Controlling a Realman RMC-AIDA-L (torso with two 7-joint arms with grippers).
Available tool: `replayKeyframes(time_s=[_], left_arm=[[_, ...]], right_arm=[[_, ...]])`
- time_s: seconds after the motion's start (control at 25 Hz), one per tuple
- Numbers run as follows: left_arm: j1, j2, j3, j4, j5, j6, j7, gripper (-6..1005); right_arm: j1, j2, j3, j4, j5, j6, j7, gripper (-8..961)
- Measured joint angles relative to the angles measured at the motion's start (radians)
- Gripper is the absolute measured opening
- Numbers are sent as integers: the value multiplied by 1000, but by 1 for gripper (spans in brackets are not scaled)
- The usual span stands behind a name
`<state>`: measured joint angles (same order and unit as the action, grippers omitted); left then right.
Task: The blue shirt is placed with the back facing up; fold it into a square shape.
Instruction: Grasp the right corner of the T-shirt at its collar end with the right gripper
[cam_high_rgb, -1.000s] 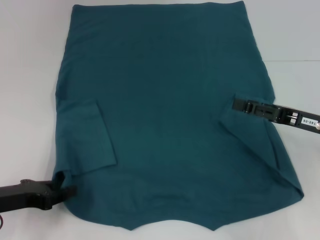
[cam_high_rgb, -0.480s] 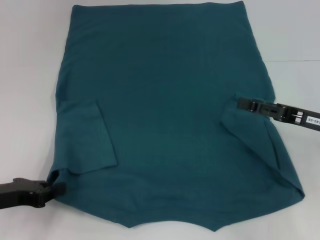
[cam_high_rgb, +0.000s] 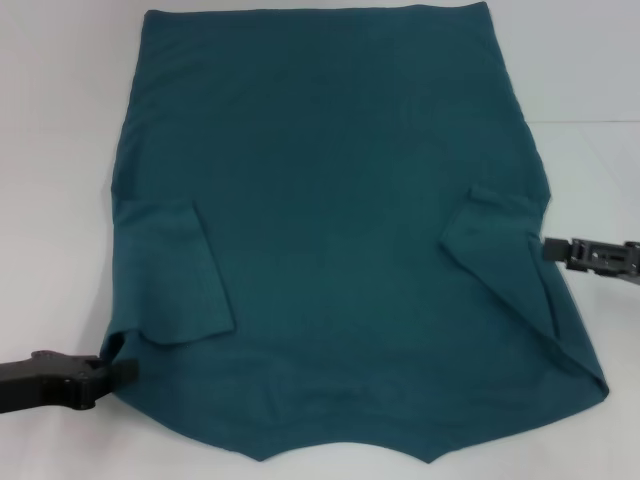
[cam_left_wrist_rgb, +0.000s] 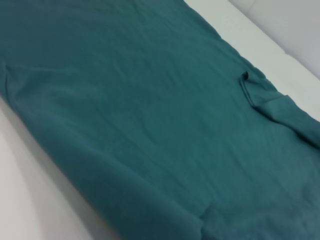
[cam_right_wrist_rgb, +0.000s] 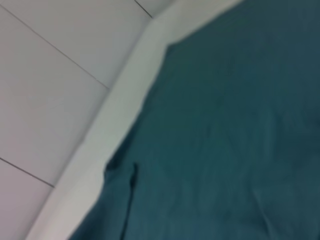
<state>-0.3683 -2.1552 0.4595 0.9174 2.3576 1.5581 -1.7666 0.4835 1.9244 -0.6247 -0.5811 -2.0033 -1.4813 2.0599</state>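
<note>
Slide both tools, left tool (cam_high_rgb: 118, 370) and right tool (cam_high_rgb: 548, 249), left jaws closed, right jaw state too unclear to tell, under blue shirt (cam_high_rgb: 330, 230) side edges at lower left and right, then pinch evenly.

blue shirt (cam_high_rgb: 330, 220): plain dark teal, no print. Both grippers black, on white table (cam_high_rgb: 50, 150).

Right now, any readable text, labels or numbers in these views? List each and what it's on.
None readable.
The plain dark teal-blue knit T-shirt carries no print or visible tag.
The black right gripper, at the shirt's right edge, has a pale patch on its body, too small to read.
The black left gripper, at the shirt's near left corner, shows no marking.
</note>
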Motion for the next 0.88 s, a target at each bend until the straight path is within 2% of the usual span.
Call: replayKeyframes(time_s=[0.12,0.4,0.64,0.88], left_arm=[[-1,0,-1,0,-6,2,-8,32],[-7,1,-5,0,-9,3,-10,32],[-12,2,-6,0,-9,4,-11,32],[-16,2,-5,0,-9,4,-11,32]], right_arm=[[-18,-13,3,0,-31,-18,23,905],[-71,-15,7,0,-36,-6,25,889],[-93,-8,9,-2,-49,61,26,875],[-72,7,6,-1,-115,113,47,864]])
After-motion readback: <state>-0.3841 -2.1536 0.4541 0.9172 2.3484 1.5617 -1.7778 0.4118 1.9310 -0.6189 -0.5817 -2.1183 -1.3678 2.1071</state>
